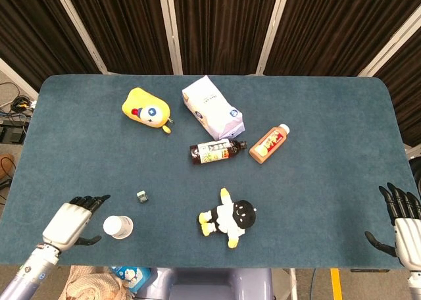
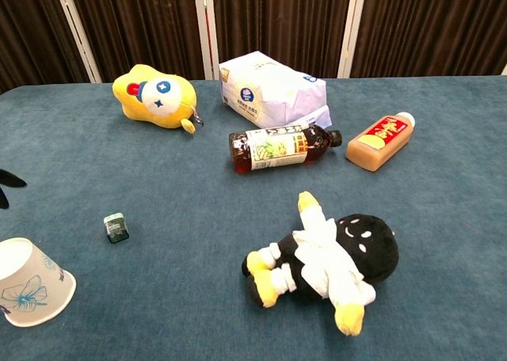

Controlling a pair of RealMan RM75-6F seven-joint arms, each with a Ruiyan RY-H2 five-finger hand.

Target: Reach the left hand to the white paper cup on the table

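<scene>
Near edge, your left: left hand (image 1: 72, 220), empty, fingers spread and pointing toward the cup (image 1: 118, 227); thumb low, under the palm line. The chest view catches only dark fingertips at the frame's left margin

Near edge, just beside that hand: cup, white with a blue butterfly print, upside down on its rim on the surface (image 1: 316, 181), upright axis, wide end down. It lies on the hand's inner side, toward the table's middle, a short gap apart, not touching. You need a short sideways reach, judged from the head view

Near edge, your right: right hand (image 1: 401, 224), empty, fingers apart, well away from the cup; the left is plainly the nearer one

Beyond the cup: small green block (image 1: 141, 196)

Middle: black-headed doll (image 1: 230, 218), lying flat

Further: dark bottle (image 1: 214, 150) and orange bottle (image 1: 268, 143), both on their sides

Far: white bag (image 1: 212, 107); yellow plush (image 1: 147, 109)
</scene>
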